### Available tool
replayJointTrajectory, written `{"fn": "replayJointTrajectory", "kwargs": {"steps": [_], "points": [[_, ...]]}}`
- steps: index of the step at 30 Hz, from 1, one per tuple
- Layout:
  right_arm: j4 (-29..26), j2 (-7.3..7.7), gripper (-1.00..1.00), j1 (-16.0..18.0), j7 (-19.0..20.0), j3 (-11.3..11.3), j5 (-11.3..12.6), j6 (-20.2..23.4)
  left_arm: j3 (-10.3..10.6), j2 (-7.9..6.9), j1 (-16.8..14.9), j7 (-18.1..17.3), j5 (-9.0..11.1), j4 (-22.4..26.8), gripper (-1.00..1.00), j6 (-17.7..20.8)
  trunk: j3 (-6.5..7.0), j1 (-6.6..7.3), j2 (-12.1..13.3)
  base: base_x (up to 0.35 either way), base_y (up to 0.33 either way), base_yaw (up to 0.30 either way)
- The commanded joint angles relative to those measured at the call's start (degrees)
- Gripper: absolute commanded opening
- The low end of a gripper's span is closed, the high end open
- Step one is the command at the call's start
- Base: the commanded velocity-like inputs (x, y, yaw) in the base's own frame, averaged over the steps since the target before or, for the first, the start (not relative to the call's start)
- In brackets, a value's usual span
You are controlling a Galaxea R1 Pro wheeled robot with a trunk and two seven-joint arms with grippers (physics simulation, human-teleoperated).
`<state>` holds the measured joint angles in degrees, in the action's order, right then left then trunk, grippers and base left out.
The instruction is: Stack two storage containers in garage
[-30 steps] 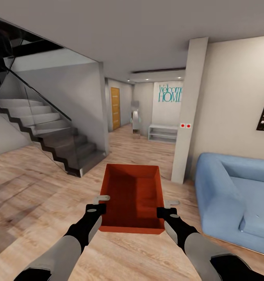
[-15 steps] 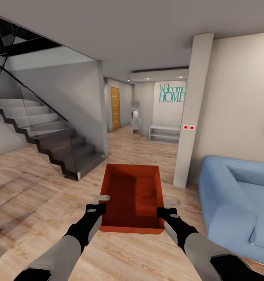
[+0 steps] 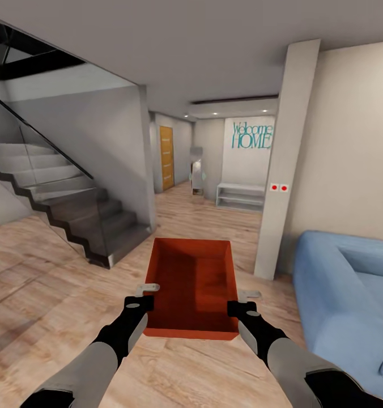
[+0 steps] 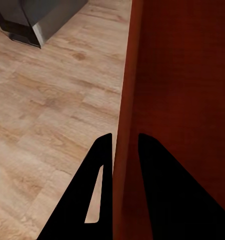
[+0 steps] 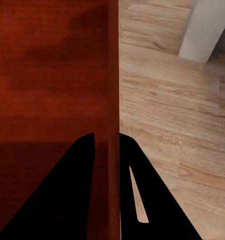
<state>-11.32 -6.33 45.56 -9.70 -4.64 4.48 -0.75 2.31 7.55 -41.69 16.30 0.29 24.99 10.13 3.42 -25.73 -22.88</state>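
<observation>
We carry one storage container [image 3: 192, 286] at 12 o'clock, left gripper [image 4: 123, 150] and right gripper [image 5: 106, 142] each clamped on a side wall, over wood floor [image 3: 55, 272]. Next: drive toward the hallway [image 3: 186, 175], seeking the garage.

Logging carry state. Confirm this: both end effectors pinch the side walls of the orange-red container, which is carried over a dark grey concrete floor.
Wrong floor. The left end effector and right end effector do pinch the container walls, but the floor beneath is light wood plank, as the head view and both wrist views show.
</observation>
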Motion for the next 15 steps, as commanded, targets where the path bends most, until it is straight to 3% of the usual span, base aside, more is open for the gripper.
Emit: {"fn": "replayJointTrajectory", "kwargs": {"steps": [1,15], "points": [[-0.2,0.92,-1.00,0.1,-0.7,0.1,-0.5,-0.1,0.3,-0.61,0.0,0.7,-0.3,-0.1,-1.00,0.6,-0.02,-0.05,0.0,0.324,0.000,0.000],[-0.2,0.95,-1.00,0.1,-0.7,0.1,-0.5,-0.2,0.3,-0.61,0.0,0.7,-0.3,0.0,-1.00,0.6,-0.02,-0.05,0.0,0.324,0.000,0.000]]}}
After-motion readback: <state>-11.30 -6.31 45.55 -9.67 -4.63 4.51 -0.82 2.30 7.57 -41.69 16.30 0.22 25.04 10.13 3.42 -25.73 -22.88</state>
